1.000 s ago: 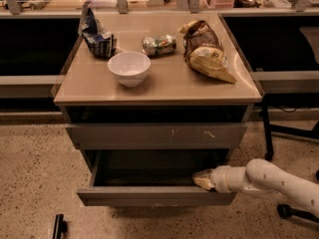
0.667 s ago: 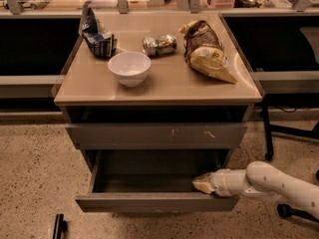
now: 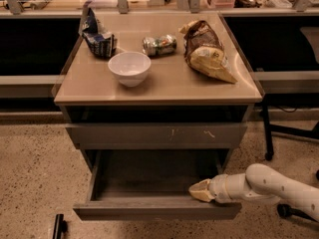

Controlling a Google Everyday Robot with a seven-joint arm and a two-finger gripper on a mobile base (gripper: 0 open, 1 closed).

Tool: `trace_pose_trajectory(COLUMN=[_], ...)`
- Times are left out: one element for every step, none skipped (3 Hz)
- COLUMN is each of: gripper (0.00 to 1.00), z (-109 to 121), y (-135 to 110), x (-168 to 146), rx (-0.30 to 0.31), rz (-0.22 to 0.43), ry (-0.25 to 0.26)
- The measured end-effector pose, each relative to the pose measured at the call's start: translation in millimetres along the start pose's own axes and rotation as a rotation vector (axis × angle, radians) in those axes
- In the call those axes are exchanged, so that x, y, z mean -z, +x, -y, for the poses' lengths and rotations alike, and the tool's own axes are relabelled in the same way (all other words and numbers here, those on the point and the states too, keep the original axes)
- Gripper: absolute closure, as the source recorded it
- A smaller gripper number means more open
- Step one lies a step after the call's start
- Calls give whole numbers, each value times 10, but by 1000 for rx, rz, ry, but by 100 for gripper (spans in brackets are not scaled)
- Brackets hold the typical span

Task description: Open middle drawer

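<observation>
The middle drawer (image 3: 149, 211) stands extended. The end effector (image 3: 201, 190) sits inside it at the right, against the front panel. It is clenched.

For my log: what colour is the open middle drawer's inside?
Grey, in the camera view; the gripper sits inside the middle drawer at its front right.

The arm (image 3: 279, 185) is a chunky, smooth white tube with rounded joints and a ringed collar near the wrist. The gripper (image 3: 202, 191) is a cream-tan wedge-looking thing, sitting low and right of centre in the view.
</observation>
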State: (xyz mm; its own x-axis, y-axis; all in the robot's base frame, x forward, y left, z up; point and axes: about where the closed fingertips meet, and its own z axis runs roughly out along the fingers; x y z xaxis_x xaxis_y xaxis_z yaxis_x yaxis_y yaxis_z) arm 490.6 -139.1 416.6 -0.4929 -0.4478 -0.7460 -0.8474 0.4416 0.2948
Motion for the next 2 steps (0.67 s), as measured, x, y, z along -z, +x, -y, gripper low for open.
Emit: trace_pose_trajectory(gripper=[100,100], z=[-280,-458], y=[89,142], x=[-20,33], rx=[33,51], rz=[-13,7], ry=[-97,-143])
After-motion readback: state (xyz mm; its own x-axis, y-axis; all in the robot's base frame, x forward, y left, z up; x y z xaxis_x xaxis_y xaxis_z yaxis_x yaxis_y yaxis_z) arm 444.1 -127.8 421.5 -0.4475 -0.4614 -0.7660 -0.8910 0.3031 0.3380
